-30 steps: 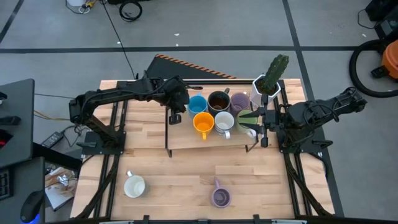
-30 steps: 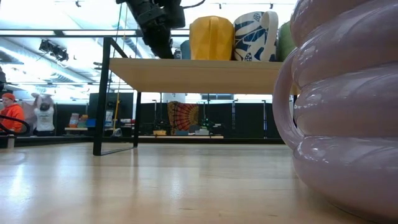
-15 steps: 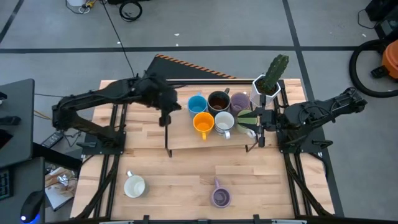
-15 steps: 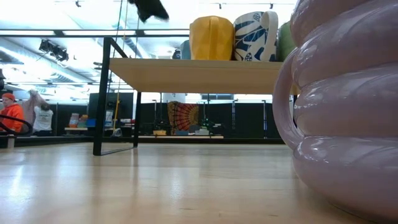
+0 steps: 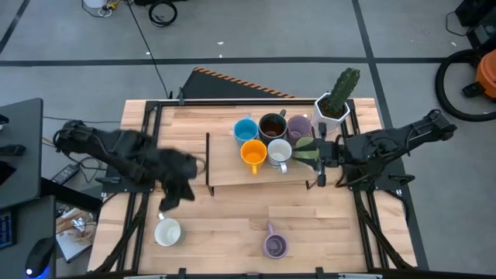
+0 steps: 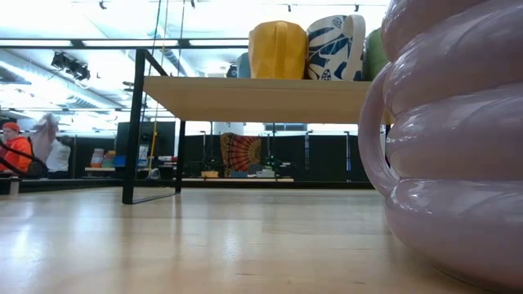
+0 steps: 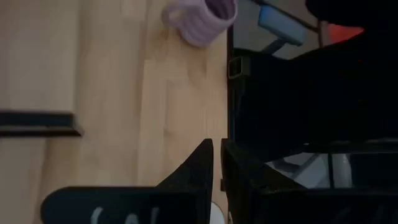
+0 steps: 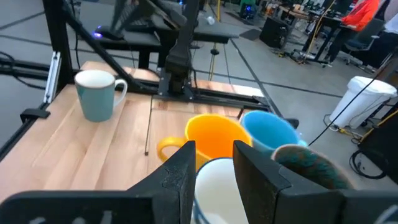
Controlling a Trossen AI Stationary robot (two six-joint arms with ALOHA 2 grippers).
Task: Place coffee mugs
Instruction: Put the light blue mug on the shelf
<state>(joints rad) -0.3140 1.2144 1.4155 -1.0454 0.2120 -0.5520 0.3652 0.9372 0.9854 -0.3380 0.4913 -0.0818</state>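
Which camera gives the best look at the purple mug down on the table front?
The high view: the purple mug shows whole, alone on the table. The low view has it too close and cropped; the left wrist view catches it at the edge; the right wrist view misses it.

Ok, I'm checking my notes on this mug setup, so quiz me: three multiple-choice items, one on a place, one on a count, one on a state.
1. Where does the lone white mug stand?
A on the raised shelf
B on the table, at its left side
C beside the cactus pot

2. How many mugs stand directly on the table?
A none
B two
C four

3. The left gripper is:
A shut and empty
B shut on a mug
C wide open

Key:
1 B: it sits on the bare wood on the left.
2 B: that one plus a purple mug.
3 A: its fingers nearly meet with nothing between.
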